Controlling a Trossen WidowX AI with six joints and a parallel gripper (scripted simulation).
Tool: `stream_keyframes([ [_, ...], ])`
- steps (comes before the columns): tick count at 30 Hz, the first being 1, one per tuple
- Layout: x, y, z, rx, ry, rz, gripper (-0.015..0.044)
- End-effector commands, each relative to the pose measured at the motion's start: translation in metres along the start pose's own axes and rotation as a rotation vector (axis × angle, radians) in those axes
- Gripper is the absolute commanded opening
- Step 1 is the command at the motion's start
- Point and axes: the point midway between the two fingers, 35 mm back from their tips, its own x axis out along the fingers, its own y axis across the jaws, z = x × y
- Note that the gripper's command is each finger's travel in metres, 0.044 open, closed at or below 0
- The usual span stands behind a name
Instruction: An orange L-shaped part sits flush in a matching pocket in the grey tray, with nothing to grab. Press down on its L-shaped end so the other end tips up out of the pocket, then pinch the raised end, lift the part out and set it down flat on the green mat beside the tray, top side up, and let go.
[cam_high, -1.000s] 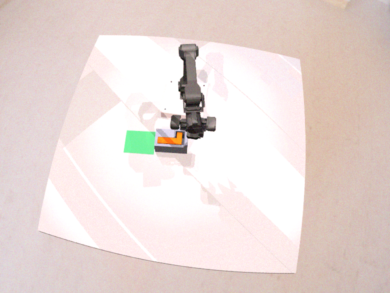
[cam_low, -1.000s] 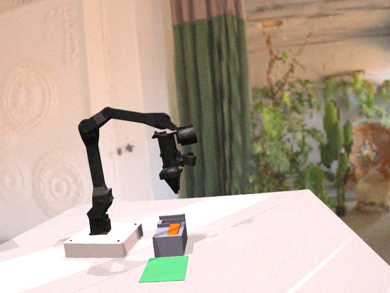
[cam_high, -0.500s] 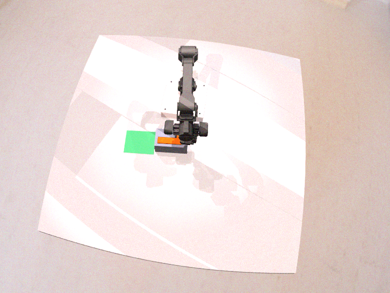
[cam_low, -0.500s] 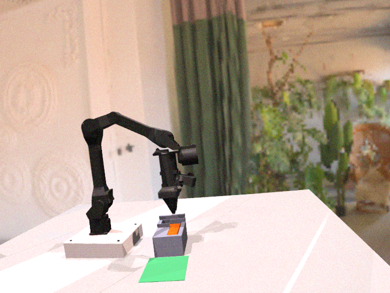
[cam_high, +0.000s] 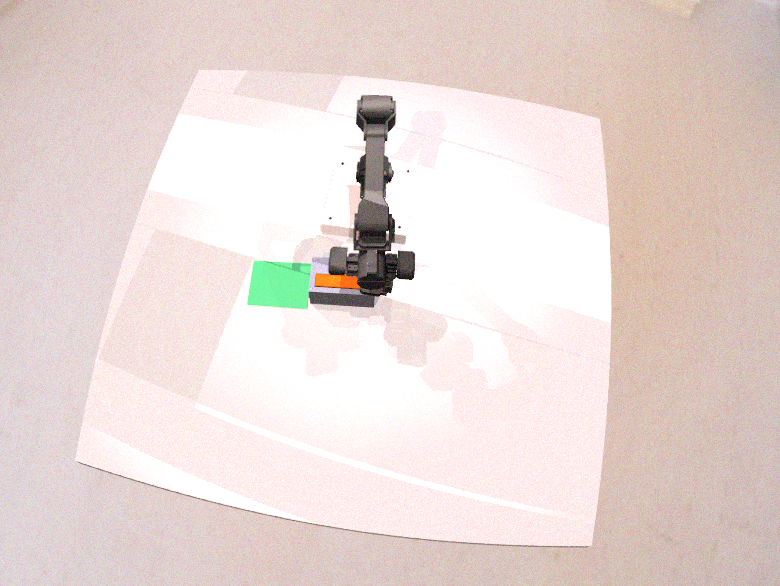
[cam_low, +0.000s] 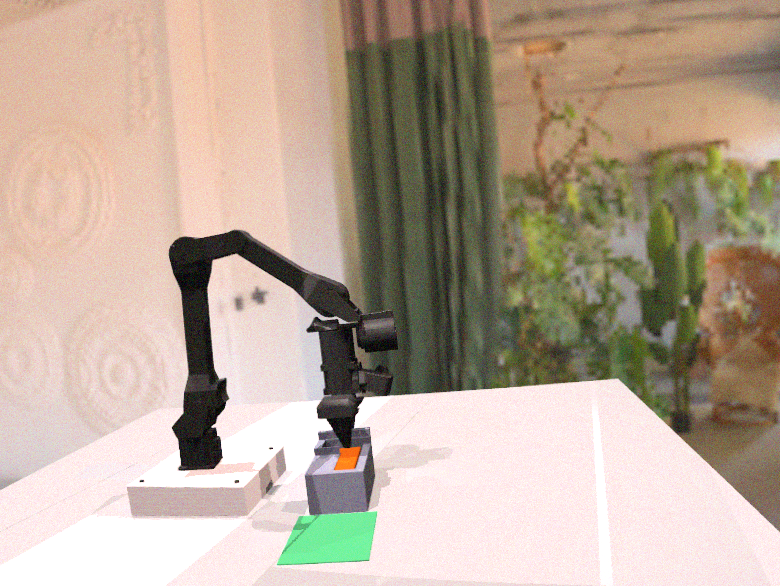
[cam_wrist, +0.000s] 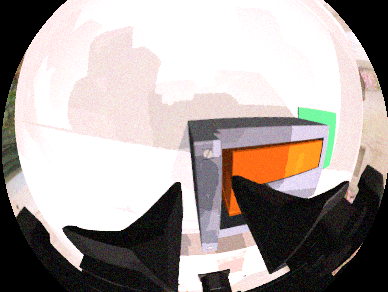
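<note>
End effector (cam_high: 373, 277) (cam_low: 346, 444) (cam_wrist: 206, 185) partly hides orange part (cam_high: 334, 281) (cam_low: 348, 458) (cam_wrist: 267, 162).

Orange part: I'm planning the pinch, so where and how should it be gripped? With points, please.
Likely by the long arm's end nearest the green mat (cam_high: 279, 284) (cam_low: 329, 539) (cam_wrist: 320, 131), from above, across its narrow width, once tipped up; the pocket walls enclose its sides.

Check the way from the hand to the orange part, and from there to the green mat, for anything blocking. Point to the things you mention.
Nothing visible blocks the open hand (cam_wrist: 206, 185) from the orange part (cam_high: 335, 281) (cam_low: 348, 458) (cam_wrist: 267, 162); toward the green mat (cam_high: 279, 284) (cam_low: 329, 538) (cam_wrist: 330, 131) stands only the grey tray's (cam_high: 341, 298) (cam_low: 338, 492) (cam_wrist: 202, 200) own wall.
</note>
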Motion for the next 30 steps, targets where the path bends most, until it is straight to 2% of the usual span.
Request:
stream_keyframes([
  [1, 0.008, -0.001, -0.002, -0.004, 0.008, -0.006, 0.018],
  [14, 0.028, -0.001, -0.003, -0.004, 0.008, -0.006, 0.018],
  [30, 0.029, -0.001, -0.003, -0.004, 0.008, -0.006, 0.018],
])
